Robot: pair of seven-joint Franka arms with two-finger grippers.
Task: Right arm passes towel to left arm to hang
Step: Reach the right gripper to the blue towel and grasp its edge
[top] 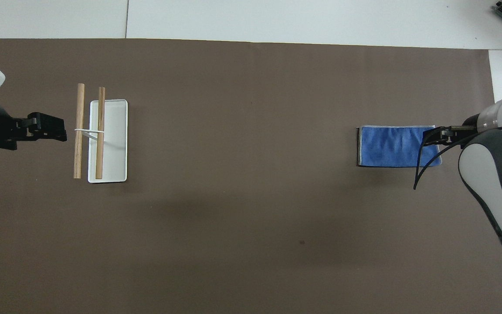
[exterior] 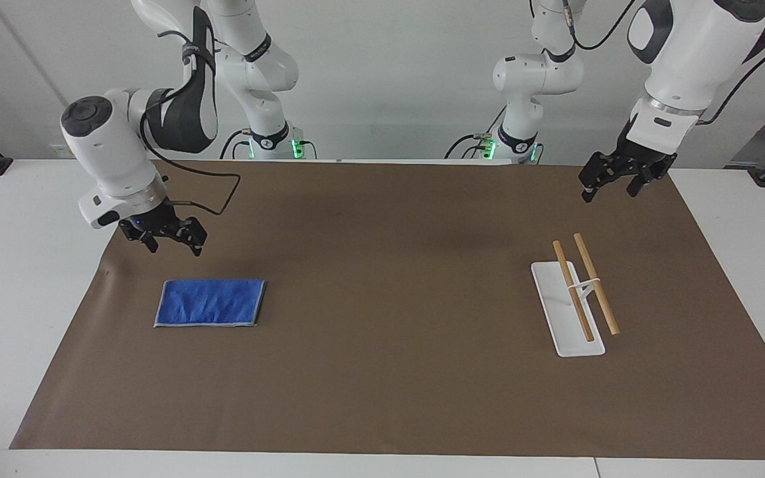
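Observation:
The blue towel [exterior: 210, 303] lies flat and folded on the brown mat, toward the right arm's end of the table; it also shows in the overhead view [top: 395, 146]. My right gripper [exterior: 175, 248], with its blue light, is open and empty. It hangs low above the mat and does not touch the towel. In the overhead view the right gripper [top: 433, 137] covers the towel's end toward the right arm's end. My left gripper [exterior: 607, 192] is open and empty, raised beside the rack and waiting; it also shows in the overhead view [top: 55, 129].
A white rack base [exterior: 565, 325] with two wooden bars [exterior: 596, 285] stands toward the left arm's end of the table; the base also shows in the overhead view [top: 113, 148]. The brown mat [exterior: 389, 332] covers most of the white table.

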